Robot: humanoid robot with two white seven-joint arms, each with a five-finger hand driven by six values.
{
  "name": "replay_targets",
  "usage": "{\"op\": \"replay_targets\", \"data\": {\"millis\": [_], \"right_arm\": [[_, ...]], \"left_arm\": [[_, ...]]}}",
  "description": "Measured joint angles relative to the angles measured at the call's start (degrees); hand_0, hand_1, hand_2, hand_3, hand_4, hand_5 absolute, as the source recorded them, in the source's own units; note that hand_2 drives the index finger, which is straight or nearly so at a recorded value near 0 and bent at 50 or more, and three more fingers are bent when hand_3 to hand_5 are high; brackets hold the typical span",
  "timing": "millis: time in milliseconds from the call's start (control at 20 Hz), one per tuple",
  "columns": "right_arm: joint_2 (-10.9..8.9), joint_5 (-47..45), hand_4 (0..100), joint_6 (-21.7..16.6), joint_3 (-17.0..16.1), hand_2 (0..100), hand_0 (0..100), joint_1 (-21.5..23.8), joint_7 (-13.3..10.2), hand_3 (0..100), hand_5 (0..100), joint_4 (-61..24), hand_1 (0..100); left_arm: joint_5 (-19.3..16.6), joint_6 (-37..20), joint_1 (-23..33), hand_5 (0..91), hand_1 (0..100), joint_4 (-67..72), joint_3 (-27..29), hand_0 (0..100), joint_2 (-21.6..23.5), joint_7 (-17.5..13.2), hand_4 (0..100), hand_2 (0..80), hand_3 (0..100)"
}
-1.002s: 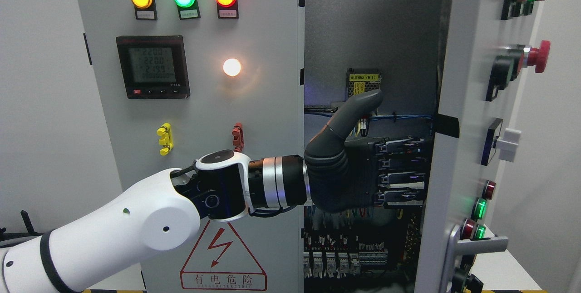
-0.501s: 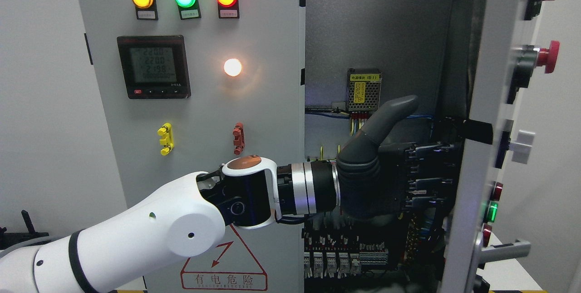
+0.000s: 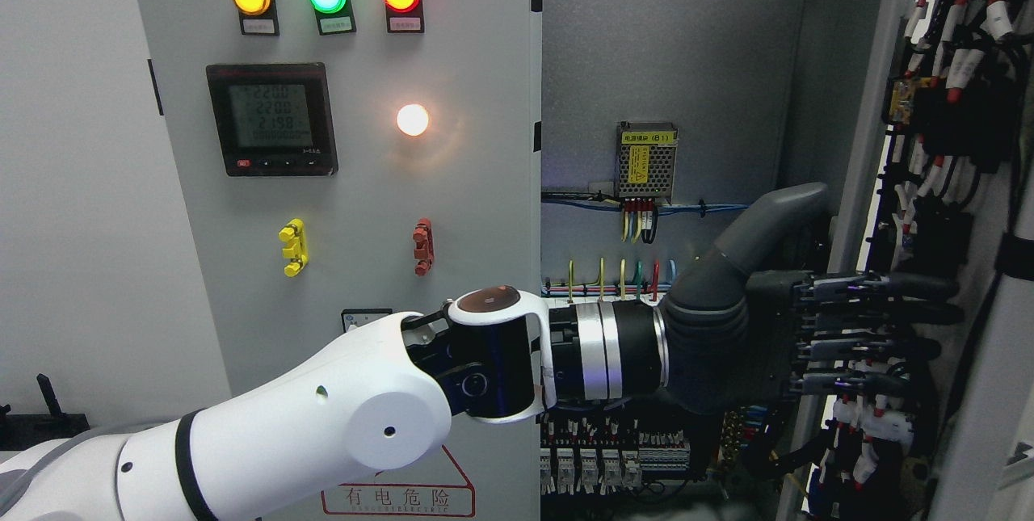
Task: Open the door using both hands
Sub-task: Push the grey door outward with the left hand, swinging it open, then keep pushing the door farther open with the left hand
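Left hand (image 3: 775,335) pushed further right; right door (image 3: 961,222) swung wider, inner wiring now exposed.

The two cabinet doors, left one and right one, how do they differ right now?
The left door is closed and shows its outer face with lit lamps and a meter; the right door is swung wide open, showing its wired inner face. The left hand reaches to the right door, not the left door. Both are grey metal.

plain pale wall (image 3: 73,182) behind, evenly lit
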Motion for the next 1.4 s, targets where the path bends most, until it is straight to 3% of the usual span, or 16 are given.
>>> {"op": "replay_targets", "data": {"millis": [301, 701, 1102, 1402], "right_arm": [[0.0, 0.0, 0, 0.0, 0.0, 0, 0, 0.02, 0.0, 0, 0, 0.02, 0], [0.0, 0.0, 0, 0.0, 0.0, 0, 0, 0.03, 0.0, 0, 0, 0.02, 0], [0.0, 0.0, 0, 0.0, 0.0, 0, 0, 0.03, -0.01, 0, 0, 0.02, 0], [0.0, 0.0, 0, 0.0, 0.0, 0, 0, 0.03, -0.06, 0, 0, 0.01, 0]], "left_arm": [[-2.97, 0.06, 0.13, 0.0, 0, 1.43, 1.22, 0, -4.95, 0.26, 3, 0.0, 0], [-4.39, 0.3, 0.16, 0.0, 0, 4.55, 1.99, 0, -10.24, 0.39, 3, 0.0, 0], [-4.62, -1.37, 0.05, 0.0, 0, 6.04, 2.31, 0, -13.3, 6.51, 3, 0.0, 0], [-4.65, -1.58, 0.05, 0.0, 0, 6.56, 2.34, 0, -14.59, 7.76, 3, 0.0, 0]]}}
